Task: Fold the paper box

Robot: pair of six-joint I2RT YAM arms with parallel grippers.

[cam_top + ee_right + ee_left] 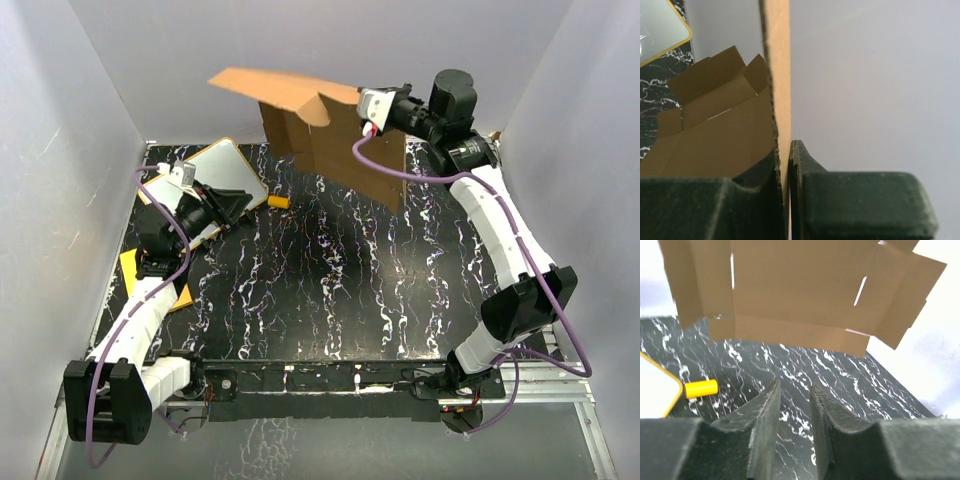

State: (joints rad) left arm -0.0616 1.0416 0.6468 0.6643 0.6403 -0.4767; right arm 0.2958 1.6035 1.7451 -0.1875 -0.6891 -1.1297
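Black fingers of the right pincer (789, 150) are pressed together on one panel edge of the paper box (715, 130); the cardboard edge runs straight up between the two pads. In the top view this pincer (372, 115) grips the box at its upper right, at the far side of the tabletop (320, 290).

The paper box (330, 140) is unfolded brown corrugated cardboard. Its main panel stands roughly upright, and one flap at the top projects to the left at a tilt. Whether the lower edge touches the tabletop cannot be told.

The left pincer (795, 387) has its fingers a narrow gap apart, with nothing between them. It faces the box (800, 290) across bare black marbled surface and is well apart from it. Slots and side flaps are visible in the panel from this view.

In the top view the left pincer (235, 205) sits at the left side, over a corner of a white board with orange rim (225, 170). A small yellow cylinder (278, 201) lies on the tabletop just beside that board. A flat orange-yellow sheet (135, 270) lies under the left arm.
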